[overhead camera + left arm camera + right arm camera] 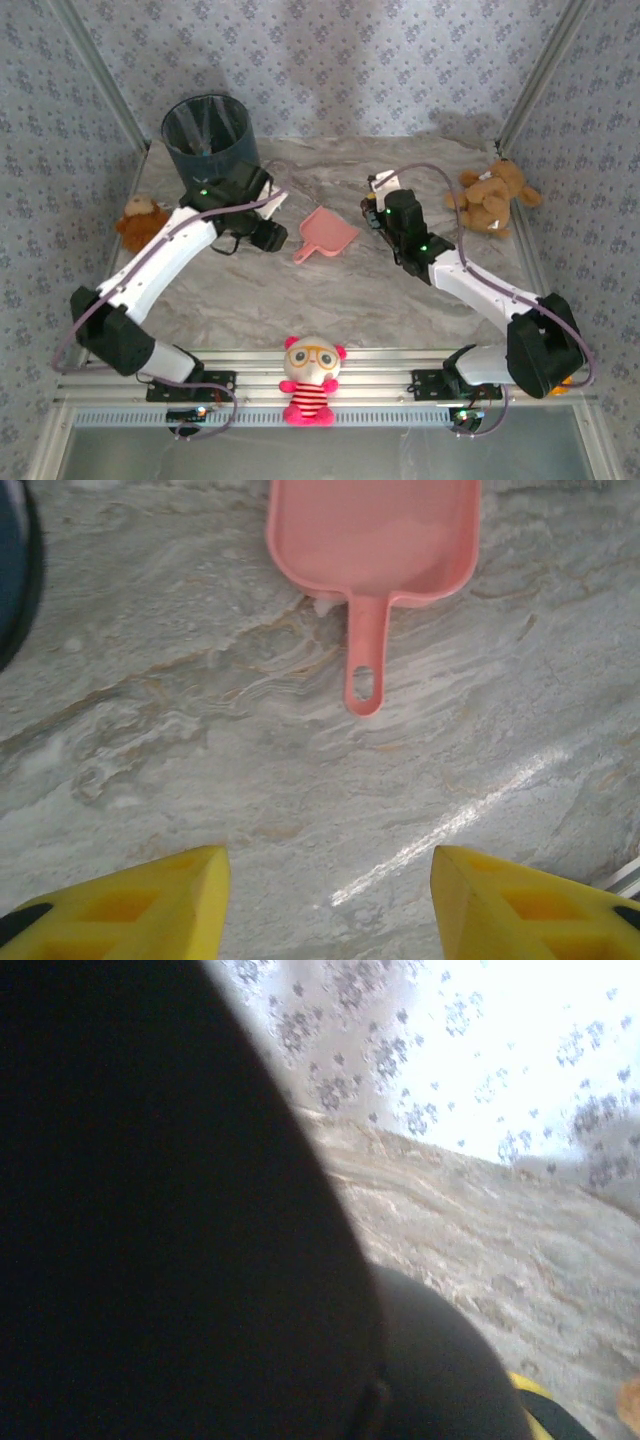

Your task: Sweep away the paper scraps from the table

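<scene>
1. Top view: the table (330, 300) carries a pink dustpan (327, 233) at its middle. The pan's handle points toward the left gripper (268, 236) just beside it, and the right gripper (378, 208) sits on the pan's other side. A dark bin (205, 140) stands far left, with teddies (140, 220) and a doll (310, 380) at the edges, none in the way. Where the paper scraps lie I cannot tell.
2. Left wrist: the yellow fingers (150, 900) stand apart and empty over bare marble. The pan looks like light, stiff plastic, and its slim handle (362, 650) is the place to hold it. Scraps would be featherlight, so better pushed than pinched.
3. Right wrist: a dark shape (150, 1210) blocks the lens. The jaws are closed; on what, I cannot tell.
</scene>
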Available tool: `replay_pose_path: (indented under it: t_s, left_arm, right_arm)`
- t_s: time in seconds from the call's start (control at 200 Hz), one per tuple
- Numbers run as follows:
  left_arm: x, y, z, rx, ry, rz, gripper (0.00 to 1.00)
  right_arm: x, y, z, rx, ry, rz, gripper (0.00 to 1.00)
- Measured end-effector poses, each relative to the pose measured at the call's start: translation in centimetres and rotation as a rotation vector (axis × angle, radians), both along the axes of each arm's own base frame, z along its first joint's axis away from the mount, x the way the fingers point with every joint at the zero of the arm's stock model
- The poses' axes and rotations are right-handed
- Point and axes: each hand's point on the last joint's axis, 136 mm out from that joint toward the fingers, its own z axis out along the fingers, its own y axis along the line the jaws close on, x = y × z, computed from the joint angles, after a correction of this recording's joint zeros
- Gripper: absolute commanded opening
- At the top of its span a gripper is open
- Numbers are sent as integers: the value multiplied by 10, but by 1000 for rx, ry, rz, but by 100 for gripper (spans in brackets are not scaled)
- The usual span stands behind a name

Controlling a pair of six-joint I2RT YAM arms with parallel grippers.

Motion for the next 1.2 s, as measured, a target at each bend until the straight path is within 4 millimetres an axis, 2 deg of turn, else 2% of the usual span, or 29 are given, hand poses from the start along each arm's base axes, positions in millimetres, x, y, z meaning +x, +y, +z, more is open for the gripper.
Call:
replay_pose_path:
  t_s: [0.12, 0.275, 0.565, 0.834, 1.199]
  left_arm:
    - [-1, 23, 2, -36, -34, 78, 55]
    - [1, 44, -11, -64, -46, 172, 55]
    - [8, 45, -6, -114, -102, 213, 55]
    - [8, 49, -3, -126, -138, 227, 55]
    - [8, 52, -7, -111, -138, 235, 56]
  right_arm:
    - [6, 16, 3, -40, -45, 43, 0]
    - [11, 38, -1, -100, -94, 92, 0]
    - [15, 75, -14, -218, -177, 167, 0]
    - [17, 93, -15, -278, -251, 195, 0]
    - [10, 118, -39, -360, -278, 243, 1]
